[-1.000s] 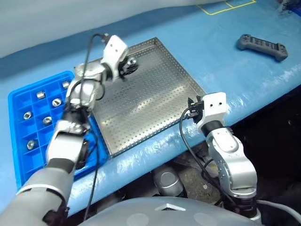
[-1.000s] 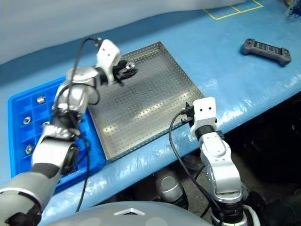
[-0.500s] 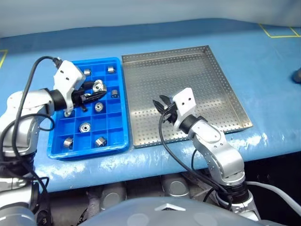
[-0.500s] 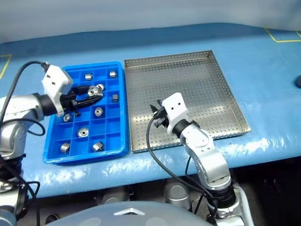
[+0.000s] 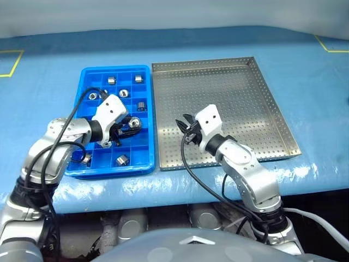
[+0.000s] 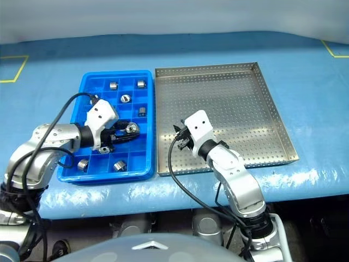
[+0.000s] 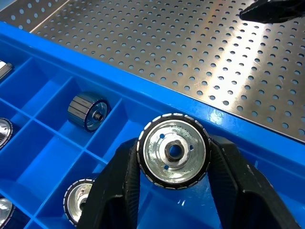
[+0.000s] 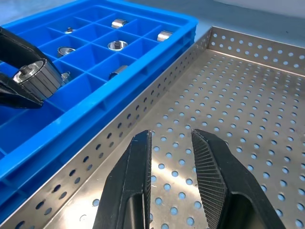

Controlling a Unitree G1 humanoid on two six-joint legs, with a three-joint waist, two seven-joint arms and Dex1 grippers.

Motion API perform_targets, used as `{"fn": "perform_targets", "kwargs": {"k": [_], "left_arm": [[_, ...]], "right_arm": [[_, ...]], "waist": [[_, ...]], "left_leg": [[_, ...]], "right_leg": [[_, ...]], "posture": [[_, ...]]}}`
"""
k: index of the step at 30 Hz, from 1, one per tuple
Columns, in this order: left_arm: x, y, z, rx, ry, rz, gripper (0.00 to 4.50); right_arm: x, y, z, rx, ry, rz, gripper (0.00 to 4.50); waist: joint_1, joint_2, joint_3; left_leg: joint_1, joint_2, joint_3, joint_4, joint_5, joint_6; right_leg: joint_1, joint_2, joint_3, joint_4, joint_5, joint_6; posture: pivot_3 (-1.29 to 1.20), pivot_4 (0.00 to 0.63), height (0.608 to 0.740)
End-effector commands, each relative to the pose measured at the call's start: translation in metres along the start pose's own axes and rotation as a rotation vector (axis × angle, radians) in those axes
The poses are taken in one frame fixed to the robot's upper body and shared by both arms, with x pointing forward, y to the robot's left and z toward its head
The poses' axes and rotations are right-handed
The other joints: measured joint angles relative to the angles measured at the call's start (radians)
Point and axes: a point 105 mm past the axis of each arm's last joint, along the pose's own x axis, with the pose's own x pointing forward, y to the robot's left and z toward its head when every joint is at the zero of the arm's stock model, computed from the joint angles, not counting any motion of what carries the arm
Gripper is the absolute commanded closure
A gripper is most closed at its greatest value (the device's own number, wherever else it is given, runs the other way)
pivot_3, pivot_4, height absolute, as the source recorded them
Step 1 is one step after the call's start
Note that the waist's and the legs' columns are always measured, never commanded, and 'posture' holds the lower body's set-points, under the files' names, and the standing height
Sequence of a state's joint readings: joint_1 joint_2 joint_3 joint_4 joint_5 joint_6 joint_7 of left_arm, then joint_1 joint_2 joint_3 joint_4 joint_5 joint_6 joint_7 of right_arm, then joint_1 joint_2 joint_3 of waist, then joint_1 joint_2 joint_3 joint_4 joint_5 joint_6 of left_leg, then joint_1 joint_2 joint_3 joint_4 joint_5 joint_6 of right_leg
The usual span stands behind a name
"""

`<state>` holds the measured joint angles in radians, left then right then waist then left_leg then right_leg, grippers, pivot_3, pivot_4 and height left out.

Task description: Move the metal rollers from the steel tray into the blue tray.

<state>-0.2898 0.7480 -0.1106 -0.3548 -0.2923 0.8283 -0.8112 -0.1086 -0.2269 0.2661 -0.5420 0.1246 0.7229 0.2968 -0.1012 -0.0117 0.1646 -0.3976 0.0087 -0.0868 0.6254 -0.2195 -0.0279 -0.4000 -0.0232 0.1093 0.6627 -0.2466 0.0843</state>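
a: bright, even light from overhead; soft shadows only.
b: white glare on the steel tray (image 7: pixel 228 52) and along the bench (image 5: pixel 305 169) front edge. sharp throughout, no blur.

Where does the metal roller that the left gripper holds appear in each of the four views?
Left eye view: the held roller is over the right-hand column of the blue tray, at the left gripper.
Right eye view: at, over the same column.
Left wrist view: near the middle, between the fingers.
Right wrist view: at the left edge.
Shared landmark: the steel tray.
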Motion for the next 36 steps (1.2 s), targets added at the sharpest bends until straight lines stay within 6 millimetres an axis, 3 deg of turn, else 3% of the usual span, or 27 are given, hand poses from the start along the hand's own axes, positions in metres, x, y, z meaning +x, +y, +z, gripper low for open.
{"fn": "perform_targets", "kwargs": {"k": [1, 4, 12, 15, 18, 21, 23, 31, 34, 36], "left_arm": [[-0.001, 0.007, -0.001, 0.033, 0.029, 0.03, 2.78], [-0.001, 0.006, -0.004, 0.033, 0.041, 0.014, 2.78], [0.0, -0.004, 0.0, 0.034, 0.013, -0.044, 0.13], [-0.001, 0.0, 0.0, 0.038, 0.015, -0.02, 0.05], [-0.008, 0.018, 0.02, -0.015, -0.104, 0.083, 0.05], [-0.025, 0.045, 0.047, -0.084, -0.313, 0.232, 0.05], [-0.032, 0.056, 0.042, -0.104, -0.338, 0.31, 0.05], [-0.044, 0.022, 0.014, -0.015, -0.287, 0.18, 0.05], [-0.041, 0.016, 0.009, -0.011, -0.277, 0.171, 0.0], [-0.037, 0.009, 0.008, -0.003, -0.278, 0.152, 0.0]], "right_arm": [[-0.005, -0.003, 0.012, -0.009, -0.055, -0.037, 3.08], [-0.006, -0.007, 0.011, 0.0, -0.059, -0.069, 3.08], [-0.005, -0.009, 0.009, -0.007, -0.052, -0.083, 3.08], [-0.004, -0.01, 0.01, -0.01, -0.053, -0.085, 3.08], [-0.006, -0.016, 0.013, -0.013, -0.069, -0.121, 3.08], [-0.013, -0.038, 0.023, 0.02, -0.127, -0.233, 3.08], [-0.021, -0.054, 0.025, 0.022, -0.142, -0.294, 3.08], [-0.053, -0.081, 0.028, -0.071, -0.127, -0.202, 3.08], [-0.054, -0.085, 0.024, -0.11, -0.079, -0.129, 2.55], [-0.051, -0.08, 0.025, -0.147, -0.06, -0.058, 1.93]], "waist": [[-0.008, 0.0, 0.0], [-0.02, 0.0, 0.0], [-0.035, 0.0, 0.0], [-0.034, 0.0, 0.0], [-0.033, 0.0, 0.0], [-0.027, -0.001, 0.0], [-0.026, 0.0, -0.001], [-0.021, 0.001, -0.001], [-0.014, 0.001, -0.001], [-0.011, 0.001, -0.001]], "left_leg": [[0.0, 0.0, 0.0, 0.0, 0.0, 0.0], [0.0, 0.0, 0.0, 0.0, 0.0, 0.0], [0.0, 0.0, 0.0, 0.0, 0.0, 0.0], [0.0, 0.0, 0.0, 0.0, 0.0, 0.0], [0.0, 0.0, 0.0, 0.0, 0.0, 0.0], [-0.002, 0.0, -0.001, 0.002, 0.0, 0.0], [-0.001, 0.0, -0.001, 0.002, 0.0, 0.0], [0.0, 0.0, 0.0, -0.002, -0.001, 0.0], [0.001, 0.0, 0.0, -0.002, -0.001, 0.0], [0.003, 0.0, 0.0, -0.001, -0.001, 0.0]], "right_leg": [[0.0, 0.0, 0.0, 0.0, 0.0, 0.0], [0.0, 0.0, 0.0, 0.0, 0.0, 0.0], [0.0, 0.0, 0.0, 0.0, 0.0, 0.0], [0.0, 0.0, 0.0, 0.0, 0.0, 0.0], [0.0, 0.0, 0.0, 0.0, 0.0, 0.001], [0.0, 0.0, -0.001, 0.0, 0.0, 0.001], [0.0, -0.001, -0.001, 0.0, 0.0, 0.001], [0.0, -0.001, -0.001, -0.001, 0.0, -0.002], [0.001, -0.001, -0.001, -0.001, -0.001, -0.003], [0.003, -0.001, -0.001, -0.001, -0.002, -0.002]], "posture": [[-0.14, 0.15, 0.74], [-0.14, 0.15, 0.74], [-0.14, 0.15, 0.74], [-0.14, 0.15, 0.74], [-0.14, 0.15, 0.74], [-0.13, 0.15, 0.74], [-0.12, 0.15, 0.74], [-0.08, 0.15, 0.74], [-0.05, 0.15, 0.74], [-0.03, 0.15, 0.74]]}}
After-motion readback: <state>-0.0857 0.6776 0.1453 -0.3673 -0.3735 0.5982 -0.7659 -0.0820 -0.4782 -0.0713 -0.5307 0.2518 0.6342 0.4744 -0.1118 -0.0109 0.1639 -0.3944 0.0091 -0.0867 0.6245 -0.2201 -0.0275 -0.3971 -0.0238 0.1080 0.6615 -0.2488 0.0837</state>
